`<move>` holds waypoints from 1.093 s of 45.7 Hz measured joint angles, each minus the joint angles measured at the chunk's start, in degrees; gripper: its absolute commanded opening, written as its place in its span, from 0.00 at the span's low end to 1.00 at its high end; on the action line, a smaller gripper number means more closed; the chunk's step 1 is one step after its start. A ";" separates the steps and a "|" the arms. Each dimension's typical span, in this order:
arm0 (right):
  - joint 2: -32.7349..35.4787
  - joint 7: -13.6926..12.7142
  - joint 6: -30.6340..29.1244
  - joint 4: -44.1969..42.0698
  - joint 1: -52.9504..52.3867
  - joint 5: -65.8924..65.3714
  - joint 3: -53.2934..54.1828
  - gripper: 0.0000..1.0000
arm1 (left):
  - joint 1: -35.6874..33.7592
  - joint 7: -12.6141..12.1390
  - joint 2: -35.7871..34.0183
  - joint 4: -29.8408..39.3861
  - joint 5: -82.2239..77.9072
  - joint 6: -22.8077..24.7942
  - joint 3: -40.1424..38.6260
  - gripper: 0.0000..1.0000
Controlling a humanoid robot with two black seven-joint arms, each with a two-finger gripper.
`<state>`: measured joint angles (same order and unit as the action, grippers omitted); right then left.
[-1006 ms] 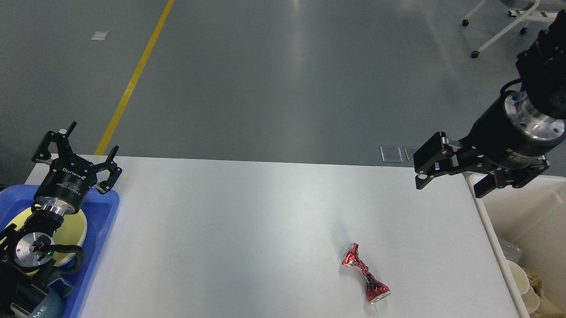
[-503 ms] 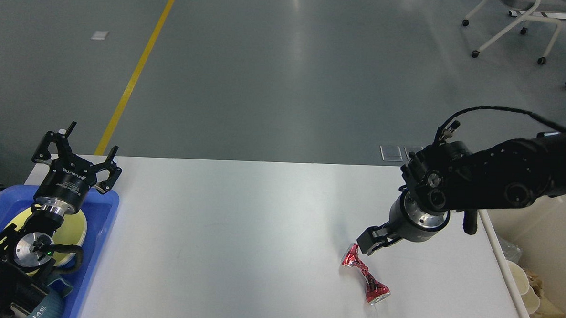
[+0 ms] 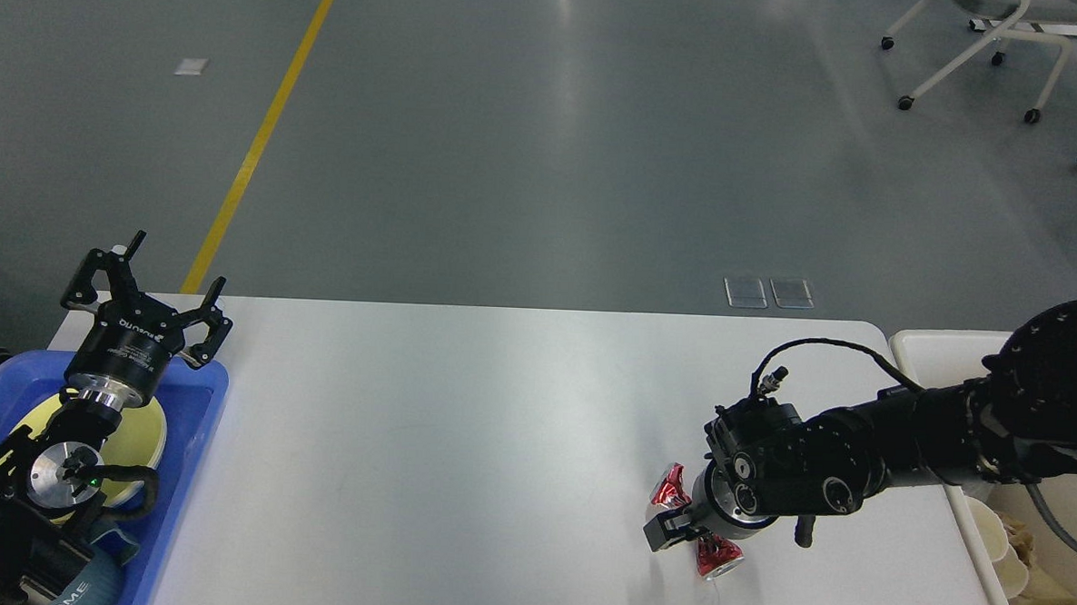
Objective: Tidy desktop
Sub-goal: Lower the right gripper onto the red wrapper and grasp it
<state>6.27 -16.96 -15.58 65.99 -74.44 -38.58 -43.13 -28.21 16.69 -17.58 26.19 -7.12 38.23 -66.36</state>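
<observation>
Desktop point(image 3: 460, 445) white, glossy; right gripper point(image 3: 685, 525) fingers around crushed red can point(image 3: 714, 556), left gripper point(image 3: 144, 290) spread wide.

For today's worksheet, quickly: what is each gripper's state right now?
Left gripper: open, holding nothing.
Right gripper: at the crushed red can; state cannot be told.

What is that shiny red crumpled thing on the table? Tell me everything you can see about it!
The shiny red thing looks like a crushed metal can, squashed thin in the middle with two flared ends, one showing a silvery rim. It lies on its side on the white desktop, near the right front. The right gripper sits down over its pinched middle, hiding that part, so whether the jaws grip it cannot be told.
</observation>
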 measured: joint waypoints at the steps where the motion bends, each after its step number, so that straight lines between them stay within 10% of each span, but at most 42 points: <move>1: -0.04 0.00 0.03 -0.28 0.28 0.00 -0.01 0.96 | 0.00 0.00 0.00 0.00 0.00 0.00 0.00 0.96; 17: -0.97 0.01 2.28 -2.53 3.61 -0.86 -0.21 0.83 | 0.00 0.00 0.00 0.00 0.00 0.00 0.00 0.96; 26: -1.24 -0.15 2.62 -2.71 3.96 -0.91 -0.21 0.35 | 0.00 0.00 0.00 0.00 0.00 0.00 0.00 0.96; 37: -0.61 -0.23 2.71 -2.79 4.03 -0.11 -0.38 0.00 | 0.00 0.00 0.00 0.00 0.00 0.00 0.00 0.96; 50: -0.38 -0.35 2.59 -2.59 3.82 0.00 -0.50 0.00 | 0.00 0.00 0.00 0.00 0.00 0.00 0.00 0.96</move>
<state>5.89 -17.31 -13.00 63.40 -70.62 -38.58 -43.63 -28.21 16.70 -17.58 26.19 -7.12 38.23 -66.36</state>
